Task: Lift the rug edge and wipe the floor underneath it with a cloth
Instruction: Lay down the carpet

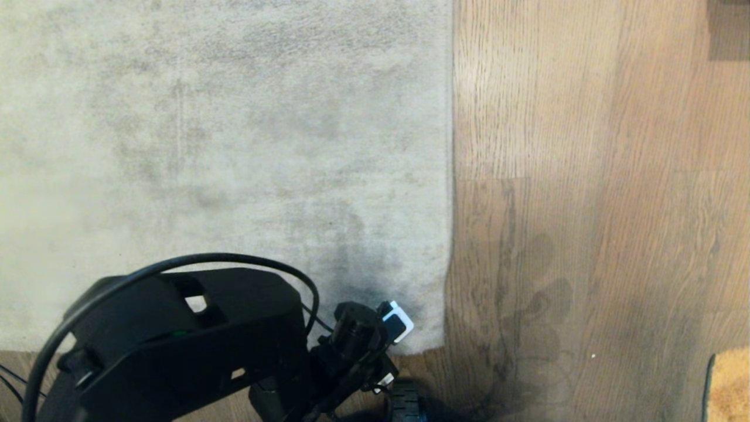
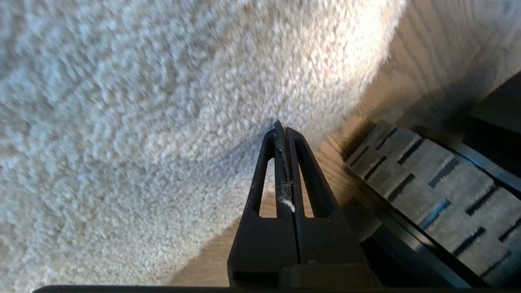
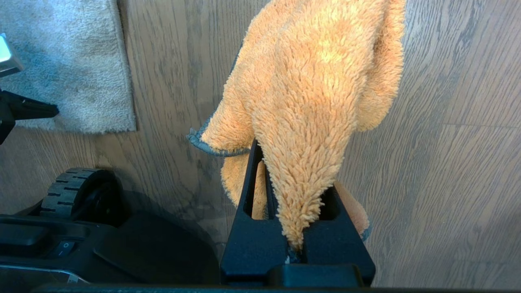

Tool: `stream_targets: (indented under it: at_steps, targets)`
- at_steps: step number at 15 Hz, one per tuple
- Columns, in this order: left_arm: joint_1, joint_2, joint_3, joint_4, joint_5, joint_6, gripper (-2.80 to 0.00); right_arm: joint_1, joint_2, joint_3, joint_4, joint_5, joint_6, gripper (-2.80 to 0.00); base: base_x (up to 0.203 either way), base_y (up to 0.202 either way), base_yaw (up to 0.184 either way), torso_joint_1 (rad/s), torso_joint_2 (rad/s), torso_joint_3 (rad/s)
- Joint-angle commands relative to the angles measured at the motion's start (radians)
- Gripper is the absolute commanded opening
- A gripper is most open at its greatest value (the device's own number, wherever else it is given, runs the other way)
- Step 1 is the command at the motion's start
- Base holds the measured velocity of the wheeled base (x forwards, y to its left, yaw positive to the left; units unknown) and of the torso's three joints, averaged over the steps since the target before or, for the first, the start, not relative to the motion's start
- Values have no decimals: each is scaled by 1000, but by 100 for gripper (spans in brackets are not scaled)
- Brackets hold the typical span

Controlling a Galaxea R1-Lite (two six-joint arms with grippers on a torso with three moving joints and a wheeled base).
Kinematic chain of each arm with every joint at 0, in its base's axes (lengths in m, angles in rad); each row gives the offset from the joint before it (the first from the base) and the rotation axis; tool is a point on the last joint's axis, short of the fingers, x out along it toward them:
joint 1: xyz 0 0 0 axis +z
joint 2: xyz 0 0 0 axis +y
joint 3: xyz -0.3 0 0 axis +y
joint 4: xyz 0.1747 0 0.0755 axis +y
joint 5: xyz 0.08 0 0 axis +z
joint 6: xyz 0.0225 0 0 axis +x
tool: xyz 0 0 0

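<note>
While its two black fingers are pressed flat together with only a wisp of lint between them, the left gripper [image 2: 281, 130] points at the near corner of the pale grey-beige short-pile rug edge [image 1: 436, 328], whose pile lies flat on the light brown wood-grain plank floor [image 1: 586, 176]. Beside it, the ribbed grey wheel [image 2: 431, 179] of the robot's base stands on the planks. Off to the right, the right gripper [image 3: 281, 162] is clamped on the fuzzy orange-tan cloth with a dark grey hem [image 3: 313, 89], which drapes forward over the fingers above bare floor, well apart from the rug's corner.
</note>
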Motion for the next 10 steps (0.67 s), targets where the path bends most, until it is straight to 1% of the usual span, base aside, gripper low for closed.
stream_targets:
  at_steps: [1,7,10]
  targets:
    - [7,7,-5,-8,4,3,-280,1,1,0,0,0,0,-280,0,0,0,0,0,0]
    - [4,6,-11,-14,5,6,-280,0,1,0,0,0,-1,-280,0,0,0,0,0,0]
    - [6,15,-39,-14,5,6,-280,1,1,0,0,0,0,-280,0,0,0,0,0,0]
